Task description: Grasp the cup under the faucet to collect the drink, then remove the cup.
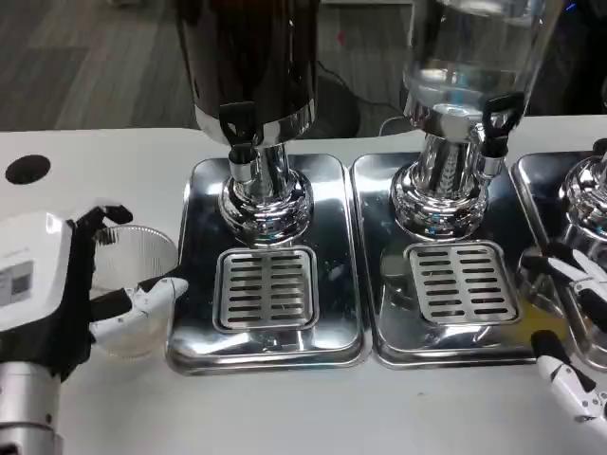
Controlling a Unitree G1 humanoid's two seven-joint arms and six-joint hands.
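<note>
Gripping a clear ribbed cup (137, 284), the left hand (66, 294) sits just to the left of the left drip tray (194, 284), its white-and-black fingers (147, 296) wrapped around the cup's wall so that the cup is clamped upright between them. The cup stands off the tray, over the white surface (114, 180), left of the slotted grille (266, 289) and well short of the dark faucet (239, 133) that hangs above and behind that grille. That faucet belongs to the dark dispenser (251, 66), whose chrome foot rises from the back half of the same tray. Right of this tray, touching it edge to edge, lies a second tray (379, 284) with its own grille (462, 282) and a clear dispenser (469, 66) holding a pale liquid. Farther right again, at the picture's edge, the right hand (569, 327) hovers beside the second tray with its fingers spread apart and nothing between them. A black round mark (27, 169) lies on the surface far to the left of the left drip tray.
</note>
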